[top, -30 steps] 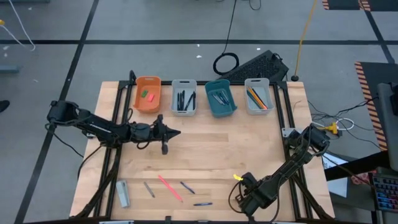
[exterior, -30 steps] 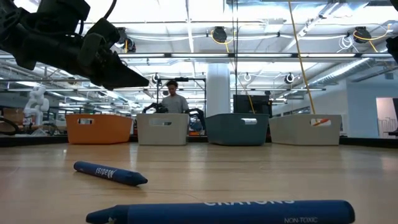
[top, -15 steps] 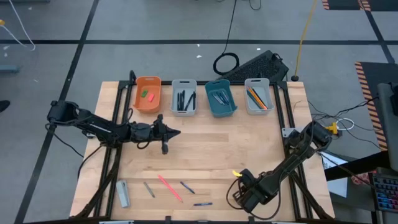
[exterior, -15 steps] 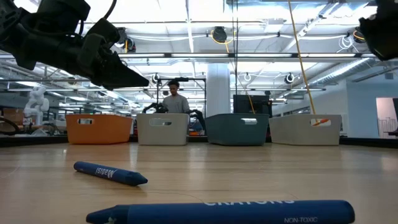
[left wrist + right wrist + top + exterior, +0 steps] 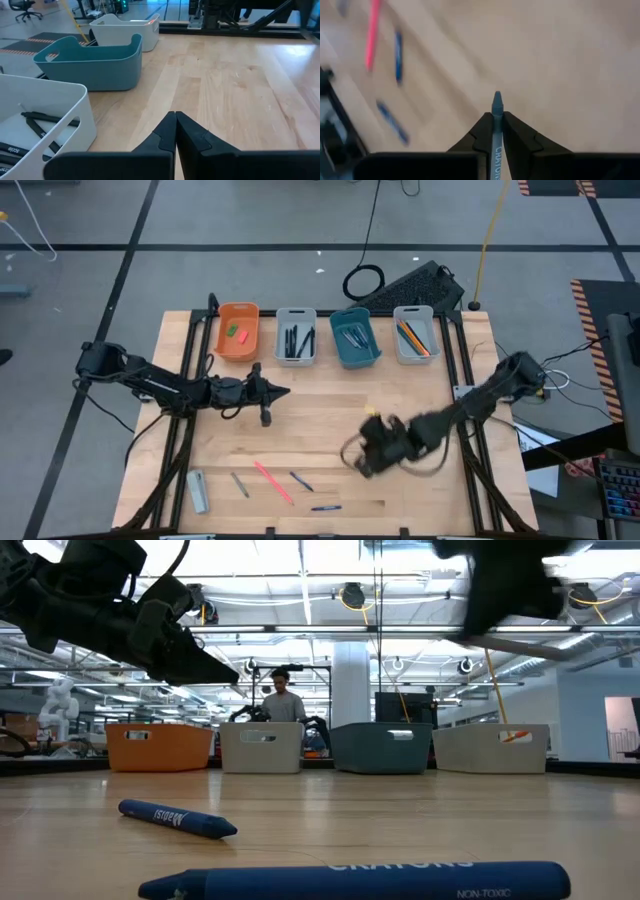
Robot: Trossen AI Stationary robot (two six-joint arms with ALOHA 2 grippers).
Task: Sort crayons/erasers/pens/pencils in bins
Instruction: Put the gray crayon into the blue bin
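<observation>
The wooden table [image 5: 330,405] carries four bins along its far edge: an orange bin [image 5: 238,331] with the green eraser [image 5: 232,330] and the pink-red eraser [image 5: 241,336] inside, a pale bin [image 5: 296,335] of dark pens, a teal bin [image 5: 354,337], and a second pale bin [image 5: 415,334] holding orange and yellow sticks.

The right arm reaches from the table's right edge in toward the middle, its right gripper [image 5: 368,452] blurred above the bare wood. In the right wrist view its fingers [image 5: 480,135] are pressed together on a blue crayon [image 5: 496,131], whose tip pokes out forward between them.

The left arm stretches level from the left side, the left gripper [image 5: 280,392] hanging just in front of the pale pen bin, fingers closed together and empty.

Near the front edge lie a pink stick [image 5: 272,481], a grey stick [image 5: 240,484], and two blue crayons [image 5: 301,480] [image 5: 325,507].
</observation>
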